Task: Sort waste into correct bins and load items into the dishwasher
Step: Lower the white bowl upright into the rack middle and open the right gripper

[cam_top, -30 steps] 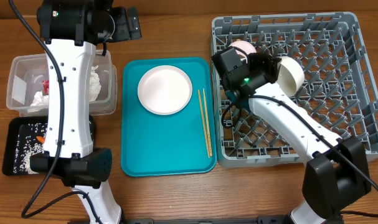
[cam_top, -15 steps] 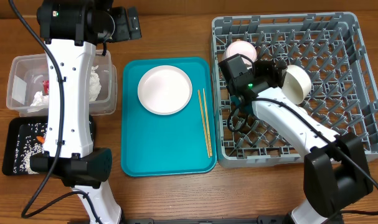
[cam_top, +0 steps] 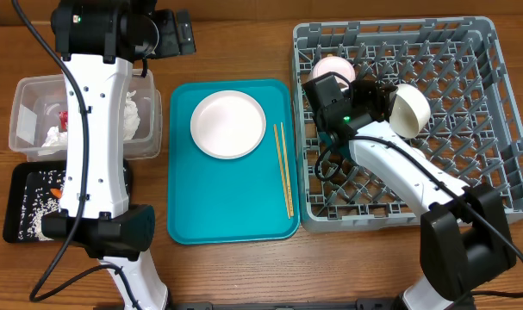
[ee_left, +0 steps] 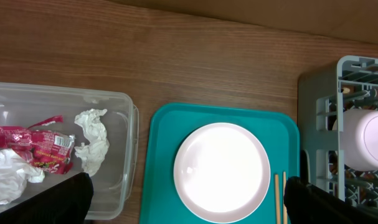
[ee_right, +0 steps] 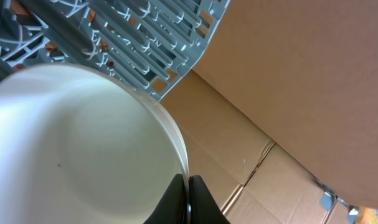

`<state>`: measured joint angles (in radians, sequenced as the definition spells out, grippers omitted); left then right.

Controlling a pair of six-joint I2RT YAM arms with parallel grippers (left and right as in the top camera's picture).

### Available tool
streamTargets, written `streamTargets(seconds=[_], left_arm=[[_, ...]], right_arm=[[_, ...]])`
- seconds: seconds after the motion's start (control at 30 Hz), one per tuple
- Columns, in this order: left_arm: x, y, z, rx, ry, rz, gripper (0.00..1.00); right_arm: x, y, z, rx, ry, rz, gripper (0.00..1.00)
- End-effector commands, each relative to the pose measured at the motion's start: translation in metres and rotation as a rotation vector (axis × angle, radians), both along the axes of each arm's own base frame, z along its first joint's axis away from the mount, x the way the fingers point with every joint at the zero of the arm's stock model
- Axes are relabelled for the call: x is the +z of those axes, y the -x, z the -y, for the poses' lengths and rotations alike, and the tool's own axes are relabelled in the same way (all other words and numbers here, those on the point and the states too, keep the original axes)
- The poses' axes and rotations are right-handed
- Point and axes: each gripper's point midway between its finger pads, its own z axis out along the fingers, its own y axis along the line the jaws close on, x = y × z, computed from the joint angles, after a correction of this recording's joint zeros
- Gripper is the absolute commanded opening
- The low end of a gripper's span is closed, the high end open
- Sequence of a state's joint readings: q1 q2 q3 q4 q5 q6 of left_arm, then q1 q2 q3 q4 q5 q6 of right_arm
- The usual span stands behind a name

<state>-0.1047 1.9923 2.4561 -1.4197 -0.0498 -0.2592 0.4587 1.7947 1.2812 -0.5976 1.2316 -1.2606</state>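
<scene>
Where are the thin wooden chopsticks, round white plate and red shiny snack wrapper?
thin wooden chopsticks (cam_top: 283, 168), overhead view, middle of the pair.
round white plate (cam_top: 228, 124), overhead view, its centre.
red shiny snack wrapper (ee_left: 42, 145), left wrist view, its middle.

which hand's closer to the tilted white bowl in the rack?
Right. The right hand is shut on that bowl's rim, over the rack. The left hand is open, far off on the other side of the teal tray.

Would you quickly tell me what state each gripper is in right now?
Left gripper: open, holding nothing.
Right gripper: shut on the rim of the white bowl.
</scene>
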Motion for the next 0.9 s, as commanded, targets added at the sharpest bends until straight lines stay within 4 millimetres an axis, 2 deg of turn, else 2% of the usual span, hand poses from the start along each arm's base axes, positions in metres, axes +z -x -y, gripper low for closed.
streamTargets(seconds=[0.0,0.43,0.87], left_arm=[[0.017,0.004,0.001,0.007,0.003,0.046,1.0],[0.017,0.004,0.001,0.007,0.003,0.046,1.0],[0.017,0.004,0.001,0.007,0.003,0.046,1.0]], right_arm=[[0.001,0.002,0.0,-0.004,0.022,0.005,0.04],[-0.001,0.004,-0.016,0.032,0.017,0.008,0.04],[-0.005,0.003,-0.019,0.028,-0.035,0.038,0.04]])
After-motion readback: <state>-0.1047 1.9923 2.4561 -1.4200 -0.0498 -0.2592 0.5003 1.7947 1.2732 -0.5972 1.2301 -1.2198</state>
